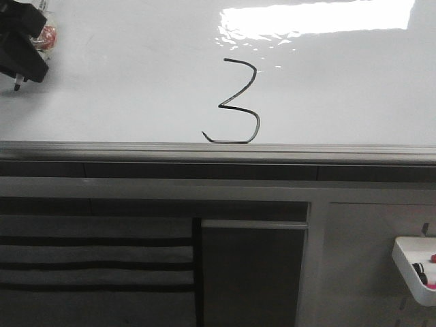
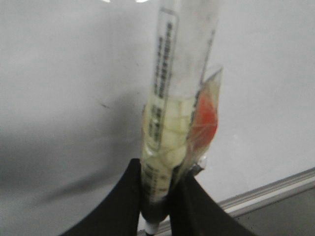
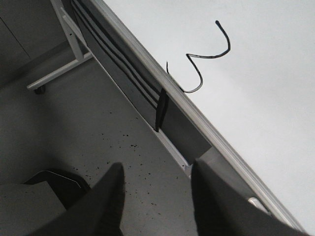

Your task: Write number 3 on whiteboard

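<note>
**Desk:** Clenched low on the barrel of a taped, clear marker: the left fingers. Any reason for that grip?

**Photographer:** Likely for control of the tip. Held close against the whiteboard, at its left edge. Cannot tell whether the tip touches.

**Desk:** And the number 3?

**Photographer:** Drawn in thin black, about midway between the left and right edges. Sits just above the grey bottom rail, flat base tailing left and nearly touching it. Looks complete, so task judged all but done.

**Desk:** Why so far left with the marker?

**Photographer:** Probably to keep the digit unobstructed and unsmudged. Well apart from the ink.

**Desk:** Right fingers?

**Photographer:** Spread and holding nothing, hanging below the rail, off the board, seemingly just clear of the work.

**Desk:** Anything else?

**Photographer:** Small white tray below the bottom-right corner; contents too small to name.
</note>
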Action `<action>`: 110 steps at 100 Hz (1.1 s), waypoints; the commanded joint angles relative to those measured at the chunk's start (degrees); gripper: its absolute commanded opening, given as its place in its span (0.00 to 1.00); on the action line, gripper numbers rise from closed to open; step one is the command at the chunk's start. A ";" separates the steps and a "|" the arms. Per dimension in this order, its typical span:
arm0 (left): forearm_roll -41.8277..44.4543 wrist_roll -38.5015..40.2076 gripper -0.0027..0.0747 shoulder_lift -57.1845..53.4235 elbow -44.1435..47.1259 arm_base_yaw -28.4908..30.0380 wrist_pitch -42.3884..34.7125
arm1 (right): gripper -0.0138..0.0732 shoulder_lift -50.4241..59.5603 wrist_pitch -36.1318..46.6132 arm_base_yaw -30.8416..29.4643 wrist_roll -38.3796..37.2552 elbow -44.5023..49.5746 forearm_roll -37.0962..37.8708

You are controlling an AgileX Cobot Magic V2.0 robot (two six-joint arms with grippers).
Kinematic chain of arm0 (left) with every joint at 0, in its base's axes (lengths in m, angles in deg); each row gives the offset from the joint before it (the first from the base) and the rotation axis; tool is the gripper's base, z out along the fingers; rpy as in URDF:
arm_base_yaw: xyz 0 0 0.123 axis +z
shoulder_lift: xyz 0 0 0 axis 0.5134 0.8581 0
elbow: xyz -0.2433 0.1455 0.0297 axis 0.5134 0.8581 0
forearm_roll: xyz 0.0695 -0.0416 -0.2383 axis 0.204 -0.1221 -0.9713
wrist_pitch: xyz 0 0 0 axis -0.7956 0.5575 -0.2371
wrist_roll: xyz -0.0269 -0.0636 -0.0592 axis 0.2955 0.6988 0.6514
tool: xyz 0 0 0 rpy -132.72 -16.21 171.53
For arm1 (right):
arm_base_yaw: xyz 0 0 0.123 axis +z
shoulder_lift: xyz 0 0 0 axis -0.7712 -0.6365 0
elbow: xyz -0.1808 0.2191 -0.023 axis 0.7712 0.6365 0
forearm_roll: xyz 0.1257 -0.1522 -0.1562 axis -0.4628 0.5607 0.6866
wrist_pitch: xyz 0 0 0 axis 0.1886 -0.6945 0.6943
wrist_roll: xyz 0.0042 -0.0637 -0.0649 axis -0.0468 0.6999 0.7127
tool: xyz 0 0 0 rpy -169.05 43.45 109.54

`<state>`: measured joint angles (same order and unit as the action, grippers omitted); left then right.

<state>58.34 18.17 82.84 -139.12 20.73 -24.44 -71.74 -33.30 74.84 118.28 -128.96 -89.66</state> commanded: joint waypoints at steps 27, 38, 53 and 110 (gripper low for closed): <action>-1.34 0.74 0.01 -1.69 -1.79 5.19 -3.30 | 0.48 1.01 1.43 -0.33 -0.64 -1.57 -0.85; -1.34 0.96 0.01 -1.69 -1.79 6.84 -1.99 | 0.48 1.01 1.31 -0.33 -0.72 -1.57 -0.85; -1.34 1.23 0.01 -1.69 -1.68 8.32 -0.26 | 0.48 1.01 1.31 -0.33 -0.72 -1.57 -0.85; -1.22 2.01 0.07 1.72 -1.68 8.85 3.47 | 0.48 1.01 1.31 -0.33 -0.77 -1.57 -0.85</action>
<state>58.21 19.45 86.34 -139.12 29.43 -18.84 -71.74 -34.54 74.84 117.54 -128.96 -89.66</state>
